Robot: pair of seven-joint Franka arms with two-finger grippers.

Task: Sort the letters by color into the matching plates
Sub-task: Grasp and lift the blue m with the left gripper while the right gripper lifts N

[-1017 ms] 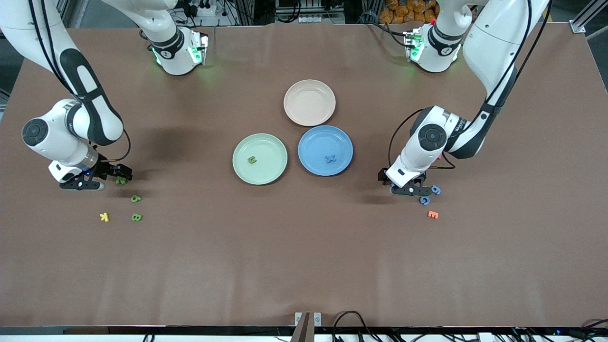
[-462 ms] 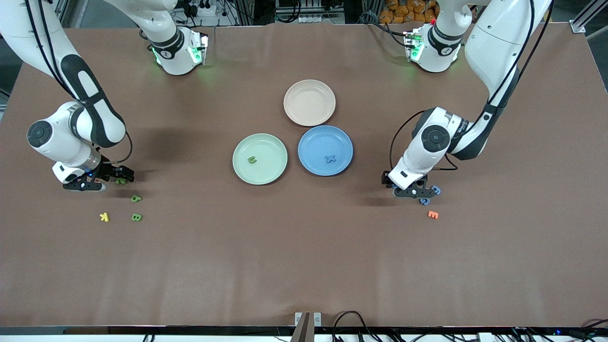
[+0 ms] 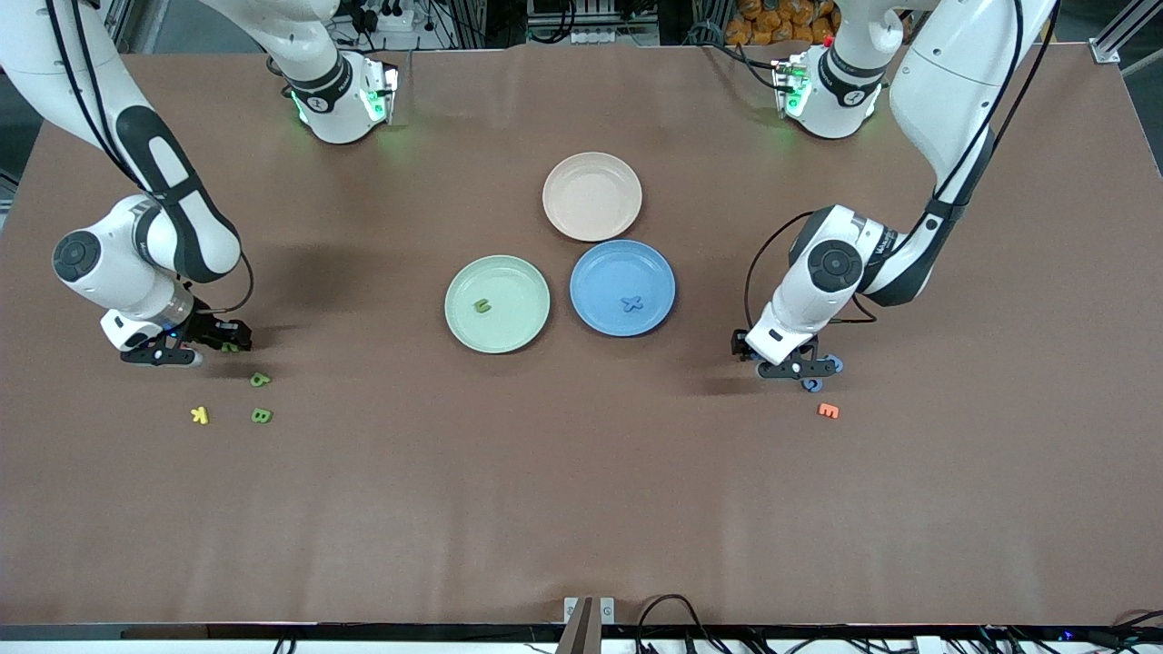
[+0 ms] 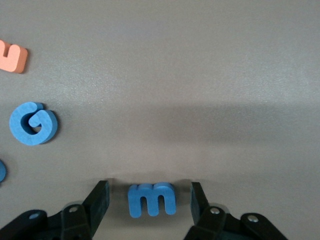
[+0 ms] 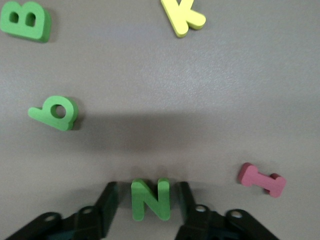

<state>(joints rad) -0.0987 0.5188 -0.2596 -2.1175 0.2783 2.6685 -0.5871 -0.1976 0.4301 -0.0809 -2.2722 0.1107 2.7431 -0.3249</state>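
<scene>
Taking the pale green round plate (image 3: 497,303) as landmark: it holds one small green foam letter (image 3: 482,306), and the blue round plate (image 3: 622,287) beside it holds a blue X (image 3: 632,304). Toward the right arm's end of the brown counter (image 3: 581,490), the right hand (image 5: 144,210) is closing on a green foam N (image 5: 150,199). Toward the left arm's end, the left hand (image 4: 150,210) straddles a blue foam m (image 4: 151,199), fingers just apart from it
</scene>
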